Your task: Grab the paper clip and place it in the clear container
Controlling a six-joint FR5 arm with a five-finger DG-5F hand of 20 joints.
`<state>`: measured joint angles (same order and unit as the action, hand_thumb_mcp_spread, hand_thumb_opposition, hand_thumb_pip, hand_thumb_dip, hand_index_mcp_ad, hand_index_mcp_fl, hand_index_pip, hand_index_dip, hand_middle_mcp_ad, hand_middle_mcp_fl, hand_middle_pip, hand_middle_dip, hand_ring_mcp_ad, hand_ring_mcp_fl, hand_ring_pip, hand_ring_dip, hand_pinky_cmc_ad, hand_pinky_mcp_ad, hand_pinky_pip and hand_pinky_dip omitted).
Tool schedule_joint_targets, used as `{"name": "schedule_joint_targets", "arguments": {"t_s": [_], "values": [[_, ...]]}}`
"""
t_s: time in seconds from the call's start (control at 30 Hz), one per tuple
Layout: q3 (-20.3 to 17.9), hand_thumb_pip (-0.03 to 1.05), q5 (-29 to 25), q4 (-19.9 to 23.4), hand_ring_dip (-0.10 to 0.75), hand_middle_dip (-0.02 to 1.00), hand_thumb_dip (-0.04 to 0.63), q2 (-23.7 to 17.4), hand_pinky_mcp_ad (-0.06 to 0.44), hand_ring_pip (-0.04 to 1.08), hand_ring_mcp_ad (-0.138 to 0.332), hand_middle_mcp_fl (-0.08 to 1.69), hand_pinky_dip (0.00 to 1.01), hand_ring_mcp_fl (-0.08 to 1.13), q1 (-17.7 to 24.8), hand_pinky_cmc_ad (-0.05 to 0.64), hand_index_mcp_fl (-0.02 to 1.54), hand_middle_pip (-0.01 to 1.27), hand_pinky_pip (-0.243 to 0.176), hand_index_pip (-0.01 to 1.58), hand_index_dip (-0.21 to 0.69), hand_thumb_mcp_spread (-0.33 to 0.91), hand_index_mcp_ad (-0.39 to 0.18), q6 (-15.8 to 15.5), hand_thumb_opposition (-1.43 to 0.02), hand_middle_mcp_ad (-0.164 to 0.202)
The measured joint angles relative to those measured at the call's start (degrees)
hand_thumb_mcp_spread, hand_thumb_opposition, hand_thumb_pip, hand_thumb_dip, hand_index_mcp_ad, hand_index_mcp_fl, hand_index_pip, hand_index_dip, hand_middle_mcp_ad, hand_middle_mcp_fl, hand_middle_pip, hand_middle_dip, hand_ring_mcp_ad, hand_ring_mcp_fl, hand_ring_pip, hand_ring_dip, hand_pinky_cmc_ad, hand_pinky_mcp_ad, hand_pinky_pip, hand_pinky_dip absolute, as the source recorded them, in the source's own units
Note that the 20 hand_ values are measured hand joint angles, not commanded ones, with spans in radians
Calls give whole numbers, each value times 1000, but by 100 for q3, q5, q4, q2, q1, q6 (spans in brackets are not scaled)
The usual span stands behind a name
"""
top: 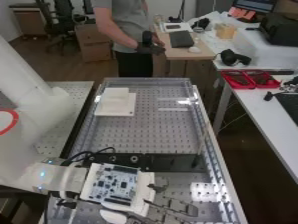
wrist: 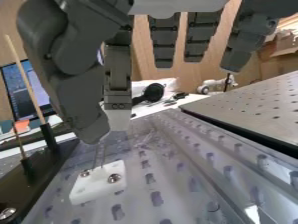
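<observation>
Can't tell whether my hand (wrist: 78,102) grips anything. Paper clip (wrist: 104,153), seemingly, stands on the white block (wrist: 92,191), beside the black rail's (wrist: 52,170) edge. Lifting off-line could snag it there, or a shallow grip drop it.

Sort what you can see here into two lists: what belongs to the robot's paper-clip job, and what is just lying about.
Job:
- hand
- thin wire, probably the clip
- white block

Lying about:
- headphones
- mouse
- cardboard box

Brown floor (top: 30,65); black office chairs (top: 64,10) beside cardboard box (top: 93,46); wood-topped desk (top: 197,53) near long white table (top: 266,117).
</observation>
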<state>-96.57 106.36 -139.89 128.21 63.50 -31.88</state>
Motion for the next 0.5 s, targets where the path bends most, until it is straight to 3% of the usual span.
{"name": "schedule_joint_targets", "arguments": {"t_s": [0.2,0.3,0.5], "values": [[19,648,45,-10,87,173,227,12,279,91,133,37,290,0,-10,330,304,127,-91,1539,52,429,-206,-19,-820,91],[33,721,75,-31,87,173,237,16,278,91,133,37,290,0,-19,328,304,127,-91,1543,47,450,-206,-19,-817,91],[50,768,112,-70,87,171,269,19,278,91,133,37,290,0,-35,328,304,127,-91,1543,24,456,-213,-37,-846,89]]}}
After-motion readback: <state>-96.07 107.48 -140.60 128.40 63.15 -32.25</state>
